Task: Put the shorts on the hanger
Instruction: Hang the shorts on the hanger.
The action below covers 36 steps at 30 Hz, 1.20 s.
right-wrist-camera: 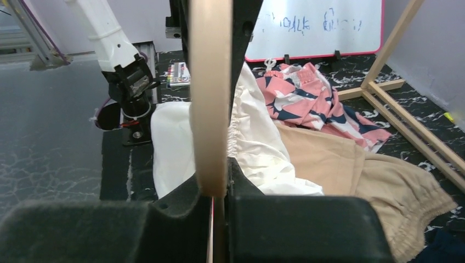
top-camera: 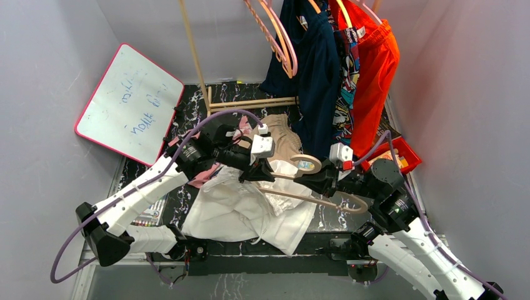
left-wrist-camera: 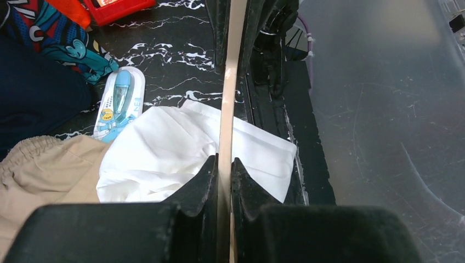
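L claw (left-wrist-camera: 224,162) & R claw (right-wrist-camera: 216,182) are each pinched on the hanger (top-camera: 312,200), which should be kept level & fed slowly into the shorts (top-camera: 231,209) waistband

The hanger (left-wrist-camera: 227,98) runs off the left wrist view at top and bottom. Seen from above, the left arm (top-camera: 150,181) hides part of the upper edge of the shorts (top-camera: 237,209) and most of a pink garment (top-camera: 201,178). The whiteboard (top-camera: 128,103) scrawl is too blurred to read, and the hanging clothes (top-camera: 369,69) are cut off at the top edge.
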{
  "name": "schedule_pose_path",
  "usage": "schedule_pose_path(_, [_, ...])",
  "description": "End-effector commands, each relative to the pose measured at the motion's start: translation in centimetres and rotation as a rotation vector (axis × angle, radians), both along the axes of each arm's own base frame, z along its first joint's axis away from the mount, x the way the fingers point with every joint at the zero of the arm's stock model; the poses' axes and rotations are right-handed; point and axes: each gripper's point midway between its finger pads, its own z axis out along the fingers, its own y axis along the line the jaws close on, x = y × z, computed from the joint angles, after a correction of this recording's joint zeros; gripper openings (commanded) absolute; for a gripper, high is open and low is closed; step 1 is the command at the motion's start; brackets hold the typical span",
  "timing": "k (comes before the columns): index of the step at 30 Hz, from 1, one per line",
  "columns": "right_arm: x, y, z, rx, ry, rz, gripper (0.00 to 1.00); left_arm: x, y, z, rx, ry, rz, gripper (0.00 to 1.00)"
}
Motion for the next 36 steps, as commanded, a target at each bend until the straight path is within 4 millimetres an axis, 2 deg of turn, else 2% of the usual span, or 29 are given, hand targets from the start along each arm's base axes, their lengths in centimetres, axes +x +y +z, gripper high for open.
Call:
schedule_pose_path(1, [-0.2, -0.4, 3.9, 0.083, -0.079, -0.021, 0.25, 1.1, 0.2, 1.8, -0.09, -0.114, 0.073, 0.0])
schedule_pose_path(3, [-0.2, -0.6, 3.6, 0.076, -0.068, -0.035, 0.38, 1.5, 0.3, 2.2, -0.106, -0.137, 0.095, 0.0])
schedule_pose_path(5, [-0.1, -0.9, 3.4, 0.07, -0.058, -0.053, 0.46, 1.8, 0.4, 2.3, -0.103, -0.148, 0.116, 0.0])
schedule_pose_path(8, [-0.1, -1.6, 3.2, 0.066, -0.044, -0.095, 0.55, 2.6, 0.6, 2.1, -0.094, -0.165, 0.16, 0.0])
schedule_pose_path(13, [0.5, -3.9, 3.6, 0.091, 0.009, -0.244, 0.67, 4.0, 1.4, 1.3, -0.061, -0.185, 0.263, 0.0])
schedule_pose_path(17, [0.6, -5.9, 4.0, 0.123, 0.066, -0.35, 0.71, 5.6, 2.8, 0.5, -0.021, -0.206, 0.386, 0.0])
schedule_pose_path(20, [0.9, -7.2, 3.8, 0.148, 0.113, -0.428, 0.71, 6.1, 4.2, 0.7, -0.023, -0.231, 0.468, 0.0])
schedule_pose_path(22, [1.1, -7.9, 3.4, 0.149, 0.147, -0.471, 0.71, 6.3, 5.2, 0.7, -0.014, -0.24, 0.519, 0.0])
schedule_pose_path(26, [2.6, -9.1, 1.2, 0.087, 0.261, -0.604, 0.7, 6.4, 7.2, 0.4, 0.014, -0.24, 0.606, 0.0])
schedule_pose_path(30, [3.5, -8.4, -1.1, 0.011, 0.393, -0.638, 0.69, 6.4, 8.5, 0.3, 0.02, -0.238, 0.672, 0.0])
schedule_pose_path(36, [3.4, -3.1, -4.8, -0.064, 0.57, -0.437, 0.58, 7.0, 9.4, 0.3, 0.01, -0.249, 0.737, 0.0])
